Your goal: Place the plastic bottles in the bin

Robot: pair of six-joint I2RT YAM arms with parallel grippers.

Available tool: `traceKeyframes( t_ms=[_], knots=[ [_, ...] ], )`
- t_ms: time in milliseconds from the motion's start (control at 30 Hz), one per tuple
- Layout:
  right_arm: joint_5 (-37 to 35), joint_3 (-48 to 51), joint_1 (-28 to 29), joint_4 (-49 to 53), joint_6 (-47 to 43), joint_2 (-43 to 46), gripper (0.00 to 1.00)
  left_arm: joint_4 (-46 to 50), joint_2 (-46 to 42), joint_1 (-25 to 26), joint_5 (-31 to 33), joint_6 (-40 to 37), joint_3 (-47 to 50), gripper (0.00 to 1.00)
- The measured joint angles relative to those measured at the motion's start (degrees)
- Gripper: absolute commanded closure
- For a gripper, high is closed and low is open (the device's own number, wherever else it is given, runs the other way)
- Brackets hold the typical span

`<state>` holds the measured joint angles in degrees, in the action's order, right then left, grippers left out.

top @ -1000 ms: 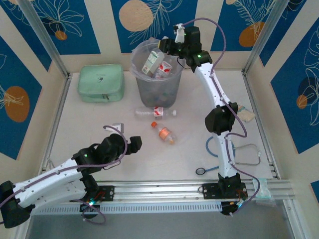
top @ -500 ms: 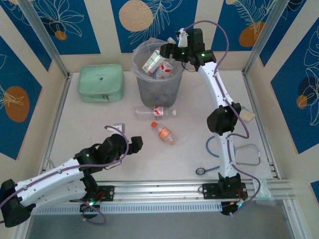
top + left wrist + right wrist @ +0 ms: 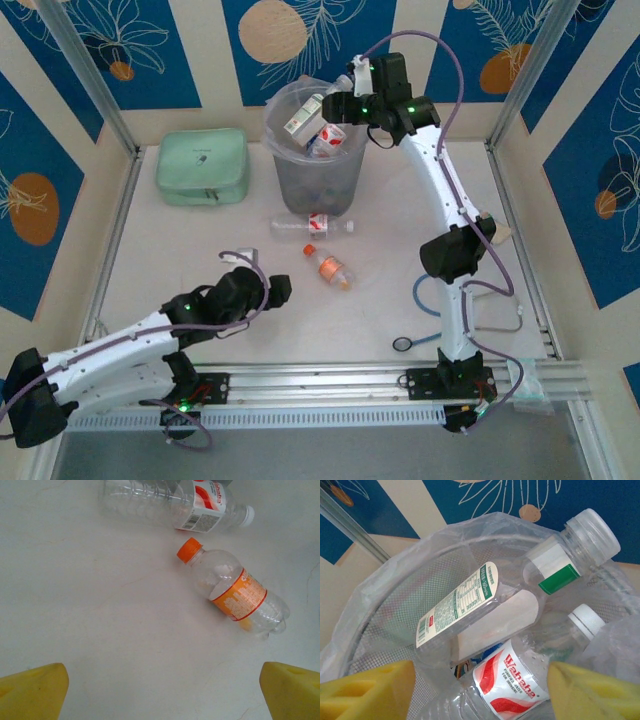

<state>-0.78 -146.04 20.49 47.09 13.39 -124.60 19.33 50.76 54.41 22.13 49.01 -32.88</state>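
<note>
From the top external camera, the bin is seen at the far middle of the table with the right gripper held above its mouth. A white-capped bottle and an orange-capped bottle are seen lying in front of it, near the left gripper. In the left wrist view, the left gripper's yellow fingers are spread wide with nothing between them, and both lying bottles are seen ahead, apart from each other. In the right wrist view, the right gripper's fingers are parted with nothing gripped, and a green-labelled bottle and a red-labelled bottle are seen inside the bagged bin below.
</note>
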Motion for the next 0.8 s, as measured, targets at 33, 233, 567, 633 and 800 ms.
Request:
traceKeyframes(
  t_ms=[33, 233, 567, 633, 800],
  knots=[
    [0.35, 0.35, -0.11, -0.07, 0.07, 0.17, 0.37, 0.0, 0.48, 0.0, 0.0, 0.0, -0.44, 0.02],
    [3.3, 6.49, -0.83, -0.59, 0.13, 3.63, 0.38, -0.52, 4.66, -0.5, -0.15, -0.02, -3.17, 0.03],
    [7.34, 40.92, -4.28, -10.91, 0.02, 32.24, 0.24, -2.58, 15.58, -3.26, -1.53, 2.84, -8.24, 0.06],
    [7.82, 48.04, -5.22, -13.11, 0.31, 38.71, 0.22, -3.06, 17.88, -5.42, -3.3, 2.05, -10.05, 0.06],
    [8.66, 63.78, -6.47, -17.2, 2.36, 49.57, 0.22, -6.62, 23.15, -11.56, -7.61, 1.51, -13.31, 0.06]
  ],
)
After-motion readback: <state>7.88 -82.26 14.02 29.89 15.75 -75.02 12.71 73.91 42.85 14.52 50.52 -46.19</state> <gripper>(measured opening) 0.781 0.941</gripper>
